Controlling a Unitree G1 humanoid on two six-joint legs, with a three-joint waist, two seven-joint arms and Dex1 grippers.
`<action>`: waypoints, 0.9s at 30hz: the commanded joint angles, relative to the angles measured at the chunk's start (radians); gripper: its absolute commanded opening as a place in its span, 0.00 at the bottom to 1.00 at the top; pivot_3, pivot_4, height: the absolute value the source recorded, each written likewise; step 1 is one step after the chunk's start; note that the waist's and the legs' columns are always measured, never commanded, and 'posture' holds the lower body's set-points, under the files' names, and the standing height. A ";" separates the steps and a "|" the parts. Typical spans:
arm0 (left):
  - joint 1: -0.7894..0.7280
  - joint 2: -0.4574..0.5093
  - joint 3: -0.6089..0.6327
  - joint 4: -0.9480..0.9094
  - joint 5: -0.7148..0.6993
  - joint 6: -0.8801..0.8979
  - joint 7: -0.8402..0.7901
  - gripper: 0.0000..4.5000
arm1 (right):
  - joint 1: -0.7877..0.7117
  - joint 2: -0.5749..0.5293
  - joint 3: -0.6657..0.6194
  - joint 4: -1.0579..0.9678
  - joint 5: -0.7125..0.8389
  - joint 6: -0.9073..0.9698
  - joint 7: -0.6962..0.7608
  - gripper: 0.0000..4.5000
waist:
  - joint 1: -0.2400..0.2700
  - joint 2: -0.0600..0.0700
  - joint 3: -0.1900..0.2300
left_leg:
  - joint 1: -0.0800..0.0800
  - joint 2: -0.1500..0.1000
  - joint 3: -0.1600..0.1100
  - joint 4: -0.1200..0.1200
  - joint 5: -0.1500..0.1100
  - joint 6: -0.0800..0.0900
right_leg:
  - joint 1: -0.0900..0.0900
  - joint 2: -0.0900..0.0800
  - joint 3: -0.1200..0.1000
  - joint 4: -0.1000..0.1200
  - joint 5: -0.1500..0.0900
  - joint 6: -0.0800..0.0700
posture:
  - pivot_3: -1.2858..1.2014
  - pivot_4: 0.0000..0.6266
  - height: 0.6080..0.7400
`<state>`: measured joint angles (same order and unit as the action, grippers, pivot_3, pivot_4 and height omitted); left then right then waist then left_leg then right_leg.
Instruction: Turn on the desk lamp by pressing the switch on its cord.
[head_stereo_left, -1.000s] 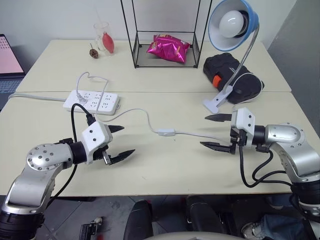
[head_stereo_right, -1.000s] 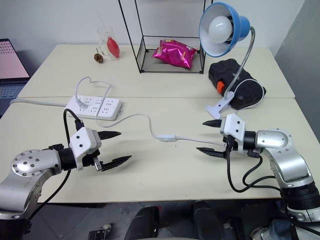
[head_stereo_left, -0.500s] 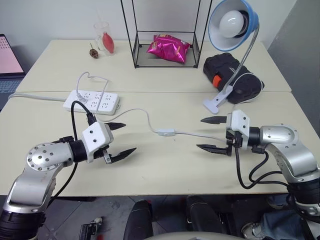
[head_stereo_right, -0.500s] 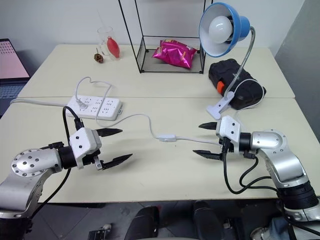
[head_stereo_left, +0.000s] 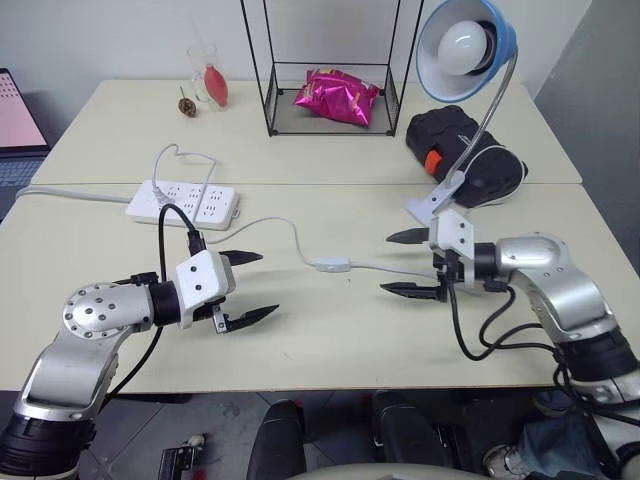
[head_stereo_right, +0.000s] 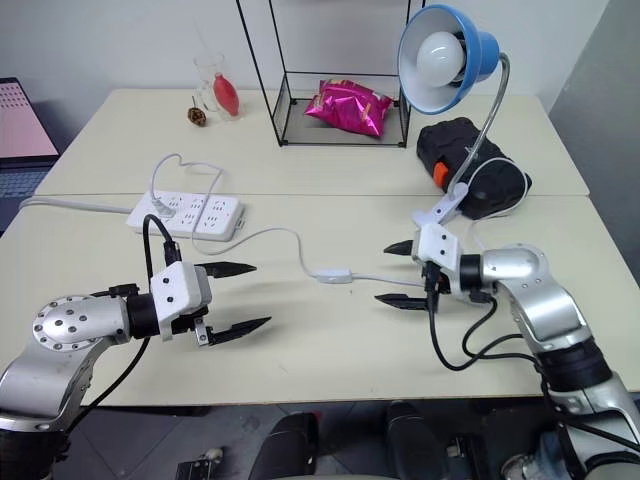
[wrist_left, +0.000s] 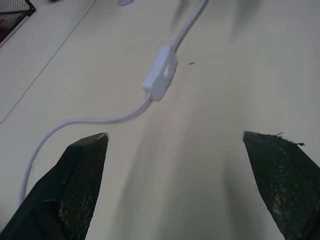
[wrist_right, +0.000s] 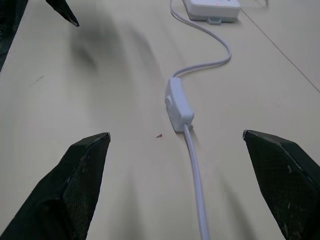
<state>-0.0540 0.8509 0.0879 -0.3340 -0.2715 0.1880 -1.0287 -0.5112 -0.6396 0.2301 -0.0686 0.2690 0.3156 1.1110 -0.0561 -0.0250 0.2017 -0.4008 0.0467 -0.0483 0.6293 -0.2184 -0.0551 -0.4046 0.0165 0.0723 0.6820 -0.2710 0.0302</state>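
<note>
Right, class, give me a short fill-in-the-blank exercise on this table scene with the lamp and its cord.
1. The switch lies on the table between the two ____.
2. The fingers of the right gripper are ____.
3. The shade of the desk lamp is coloured ____.
4. The pink bag lies inside the black wire ____.

Missing words: grippers; open; blue; rack

Switch (head_stereo_right: 333, 272) between two open claws
</note>
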 joint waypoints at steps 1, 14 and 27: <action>-0.011 0.010 -0.001 -0.007 -0.001 -0.013 -0.008 1.00 | -0.091 0.057 0.065 0.114 -0.072 -0.043 0.008 0.99 | -0.001 0.000 0.000 | 0.000 0.000 0.000 0.000 0.000 0.000 | 0.000 0.000 0.000 0.000 0.000 0.000 | 0.52 0.24 1.00; 0.000 -0.001 -0.008 -0.022 0.000 -0.001 0.008 1.00 | -0.278 0.250 0.138 0.465 -0.163 -0.099 0.042 0.99 | -0.001 0.000 0.000 | -0.001 0.000 0.000 0.000 0.000 0.000 | 0.000 0.000 0.000 0.000 0.000 -0.002 | 0.52 0.24 1.00; -0.008 0.000 -0.019 -0.009 0.009 -0.006 0.007 1.00 | -0.311 0.293 0.119 0.556 -0.177 -0.107 0.064 0.91 | -0.001 0.000 0.000 | -0.001 0.000 0.000 0.000 0.000 0.000 | 0.000 0.000 0.000 0.000 0.000 -0.002 | 0.52 0.24 1.00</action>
<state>-0.0505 0.8477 0.0710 -0.3266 -0.2657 0.1901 -1.0273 -0.7969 -0.3618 0.3750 0.4865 0.0901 0.2146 1.1770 -0.0571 -0.0248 0.2018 -0.4014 0.0469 -0.0487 0.6291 -0.2184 -0.0551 -0.4050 0.0166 0.0718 0.6823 -0.2706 0.0286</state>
